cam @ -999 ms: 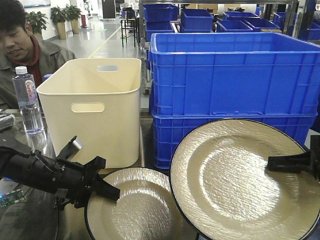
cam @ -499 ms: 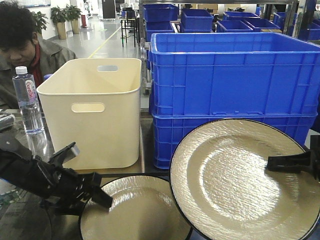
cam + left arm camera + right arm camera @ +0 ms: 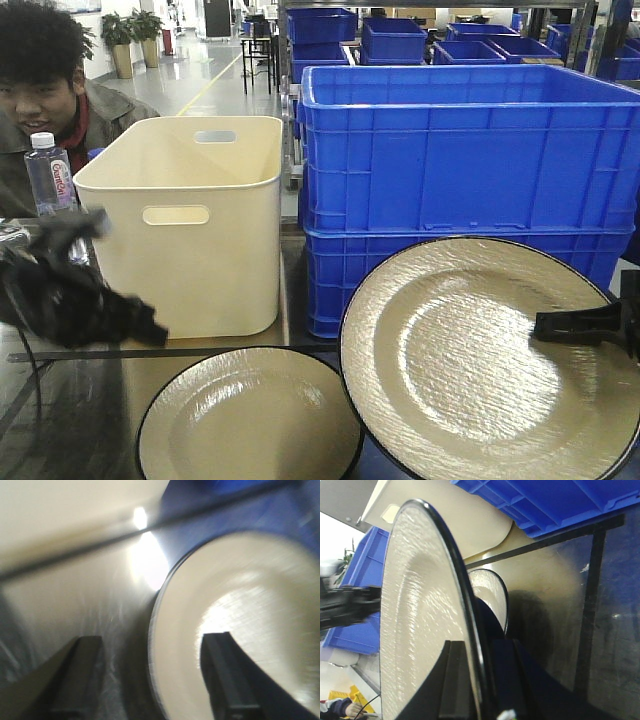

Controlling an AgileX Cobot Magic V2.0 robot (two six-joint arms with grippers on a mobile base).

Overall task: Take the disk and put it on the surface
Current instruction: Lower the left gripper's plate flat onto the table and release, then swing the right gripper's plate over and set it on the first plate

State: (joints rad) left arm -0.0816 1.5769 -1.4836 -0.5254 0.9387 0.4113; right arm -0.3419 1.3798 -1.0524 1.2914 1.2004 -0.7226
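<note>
Larger plate [image 3: 470, 370] is clamped upright at its rim by right claw [image 3: 575, 325], left claw [image 3: 150, 675] spread empty beside smaller plate [image 3: 250, 420] resting on a support above table [image 3: 60, 420]; slippage from the thin edge grip is judged likely.

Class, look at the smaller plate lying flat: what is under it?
The smaller plate rests on a dark support above the glossy tabletop, just in front of a black tape line. The patch of tabletop directly beneath it is covered.
</note>
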